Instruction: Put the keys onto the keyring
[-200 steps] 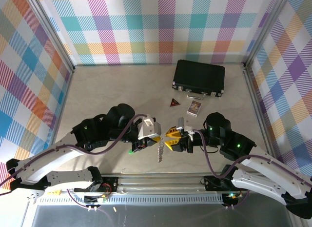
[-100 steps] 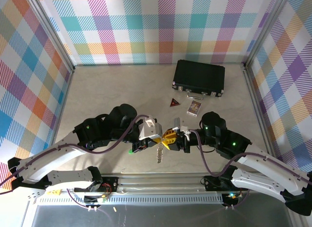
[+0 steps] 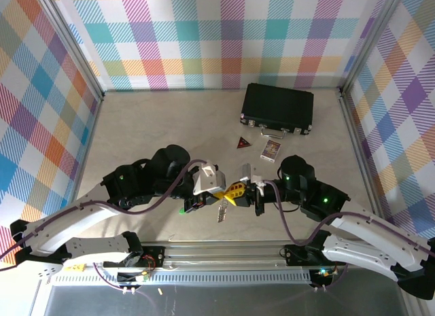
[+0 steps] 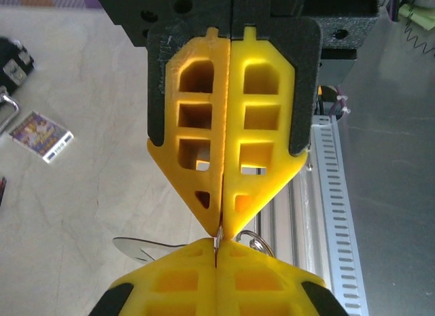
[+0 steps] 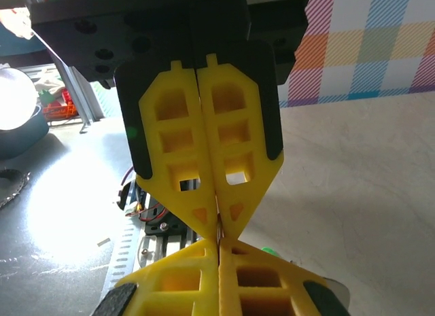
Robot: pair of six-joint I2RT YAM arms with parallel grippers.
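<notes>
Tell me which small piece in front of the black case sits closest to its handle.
The patterned card, a rectangle just in front of the handle of the black case; the dark red triangle lies further left.

Top view looking down, wrist views close (face-to-face)

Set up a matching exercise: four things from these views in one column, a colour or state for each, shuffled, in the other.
1. case
2. triangle
3. card
4. left gripper

A. shut on the keyring
B. dark red
C. black, with a metal handle
D. patterned, many colours

Pairs: 1-C, 2-B, 3-D, 4-A
</notes>
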